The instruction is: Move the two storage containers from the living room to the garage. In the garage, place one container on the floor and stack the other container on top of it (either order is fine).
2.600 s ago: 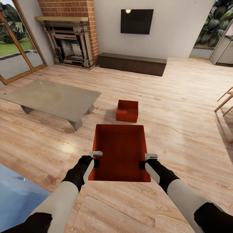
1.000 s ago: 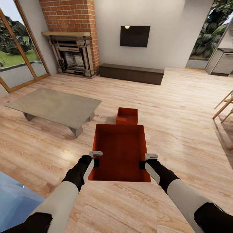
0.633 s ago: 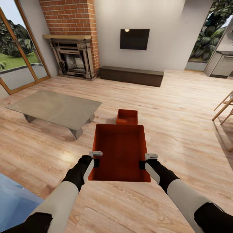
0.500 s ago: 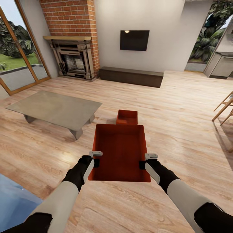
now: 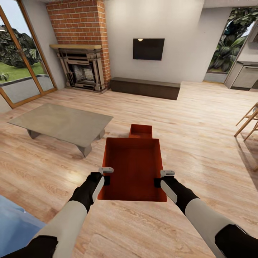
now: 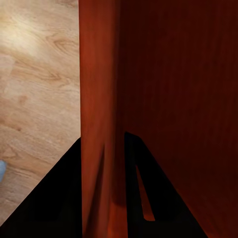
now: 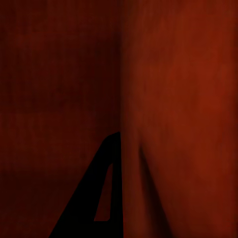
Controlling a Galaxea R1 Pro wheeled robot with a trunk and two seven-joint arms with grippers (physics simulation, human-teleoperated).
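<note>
Head view, held container (image 5: 133, 168), lengthwise away

The head camera looks forward and down from above both arms, over the held container (image 5: 133, 168) to the wood floor (image 5: 200, 118) and the far fireplace (image 5: 81, 66). Each wrist camera sits very near one side wall of that same container (image 6: 101, 99) (image 7: 168, 99), facing along it. All three views share this box.
</note>
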